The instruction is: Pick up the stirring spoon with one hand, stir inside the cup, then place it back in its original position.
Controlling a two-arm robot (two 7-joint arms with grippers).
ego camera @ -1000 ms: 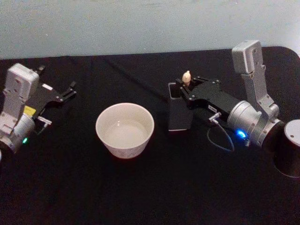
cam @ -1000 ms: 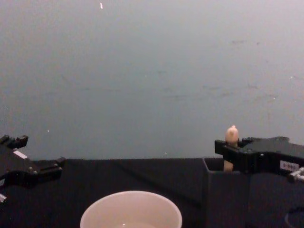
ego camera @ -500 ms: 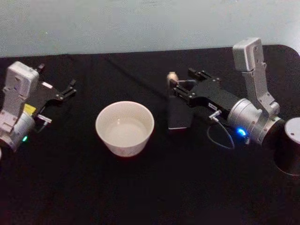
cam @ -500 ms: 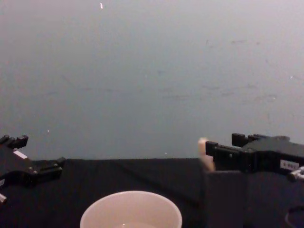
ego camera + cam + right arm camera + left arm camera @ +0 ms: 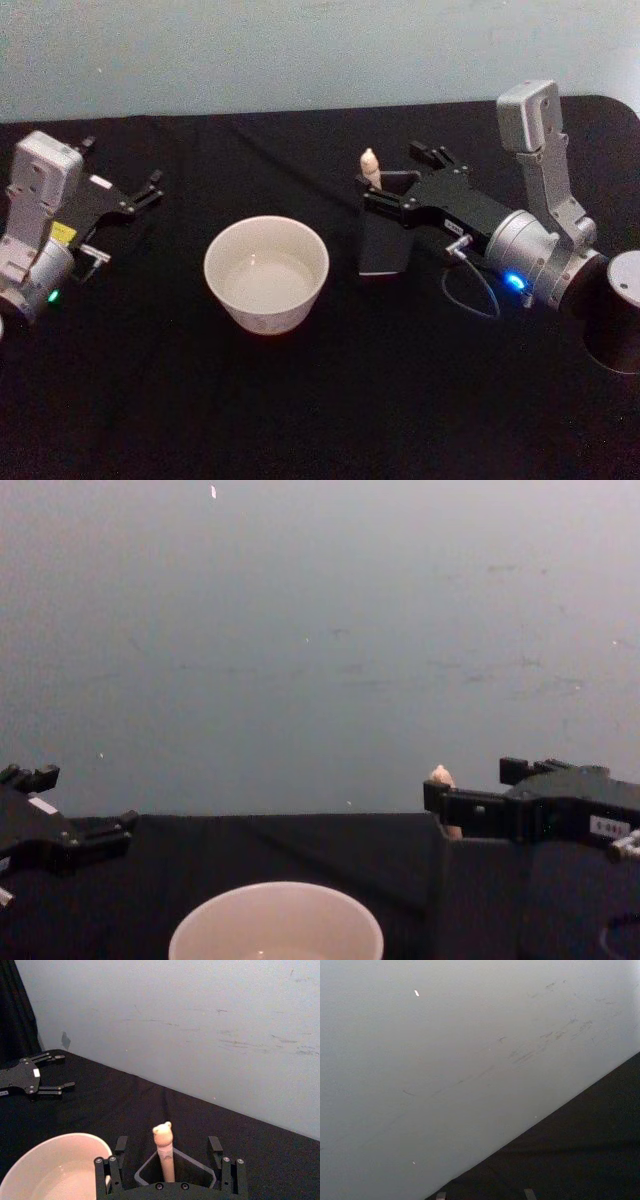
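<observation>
Only the cream-beige handle of the one stirring spoon (image 5: 371,166) shows; its shaft and bowl are hidden down inside the dark grey holder box (image 5: 383,247), where it stands upright at the holder's far left corner. In the chest view the handle tip (image 5: 441,776) pokes up just behind the right gripper's near finger, and the holder's walls merge with the black cloth, so its outline is hard to trace there. The right wrist view shows the holder's thin rim (image 5: 197,1157) and the handle (image 5: 164,1152) rising from it, with its lower part cut off by the gripper body.

There is one cup (image 5: 266,275), one holder, one spoon and two grippers. The cup sits on the black table (image 5: 300,400) toward the middle, left of the holder and apart from it, with what looks like pale liquid inside; in the chest view its lower half is cut off by the bottom edge.

The right gripper (image 5: 395,172) reaches in from the table's right side over the holder, its fingers spread apart with one on each side of the spoon handle and not closed on it. The left gripper (image 5: 125,185) rests near the table's left edge, well away from the cup, its fingers also apart and holding nothing.

Bare cloth lies along the table's near edge and between the cup and the left gripper.
</observation>
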